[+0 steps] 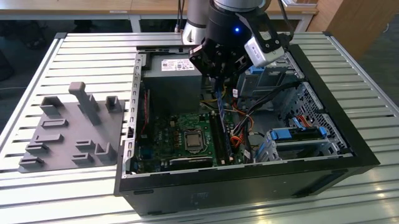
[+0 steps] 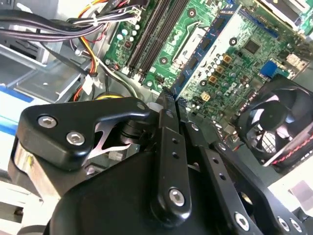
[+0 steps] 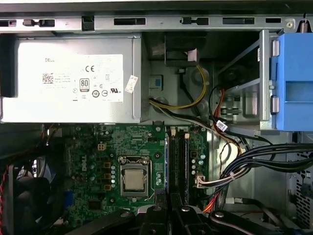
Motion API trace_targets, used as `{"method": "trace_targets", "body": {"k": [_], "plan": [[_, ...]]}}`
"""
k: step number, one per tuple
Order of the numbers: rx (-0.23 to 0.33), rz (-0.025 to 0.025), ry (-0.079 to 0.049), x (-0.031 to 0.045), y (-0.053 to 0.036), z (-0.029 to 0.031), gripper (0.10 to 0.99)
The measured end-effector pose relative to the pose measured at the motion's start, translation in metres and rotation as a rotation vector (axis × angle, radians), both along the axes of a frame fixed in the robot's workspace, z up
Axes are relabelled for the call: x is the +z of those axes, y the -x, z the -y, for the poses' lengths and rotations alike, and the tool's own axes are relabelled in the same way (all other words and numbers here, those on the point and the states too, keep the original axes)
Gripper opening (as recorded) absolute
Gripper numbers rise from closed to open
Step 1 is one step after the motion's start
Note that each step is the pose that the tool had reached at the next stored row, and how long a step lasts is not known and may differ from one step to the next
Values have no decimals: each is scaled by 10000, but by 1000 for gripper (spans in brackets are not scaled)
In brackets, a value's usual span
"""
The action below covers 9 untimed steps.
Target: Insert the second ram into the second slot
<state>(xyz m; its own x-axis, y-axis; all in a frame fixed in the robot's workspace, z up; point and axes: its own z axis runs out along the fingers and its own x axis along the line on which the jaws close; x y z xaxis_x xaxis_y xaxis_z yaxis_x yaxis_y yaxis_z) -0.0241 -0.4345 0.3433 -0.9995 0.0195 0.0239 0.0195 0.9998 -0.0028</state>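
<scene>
Hand (image 3: 169,206) pinched shut on second ram (image 3: 166,161) above memory slots (image 3: 179,161); slight tilt could seat 1 end only.

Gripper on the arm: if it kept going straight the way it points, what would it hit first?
Probably the long black memory slots on the green circuit board. The gripper hangs above them inside the open computer case, though depth is unclear.

Black gripper (image 2: 168,100), clamped on second ram (image 2: 177,101); beyond: green motherboard (image 2: 234,63), memory slots (image 2: 151,36), CPU socket (image 2: 193,34), case fan (image 2: 274,122), cable bundle (image 2: 58,24).
</scene>
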Motion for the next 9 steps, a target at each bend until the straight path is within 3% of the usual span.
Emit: {"method": "trace_targets", "body": {"k": [9], "plan": [[119,0,0,-100,-10,70,141]]}}
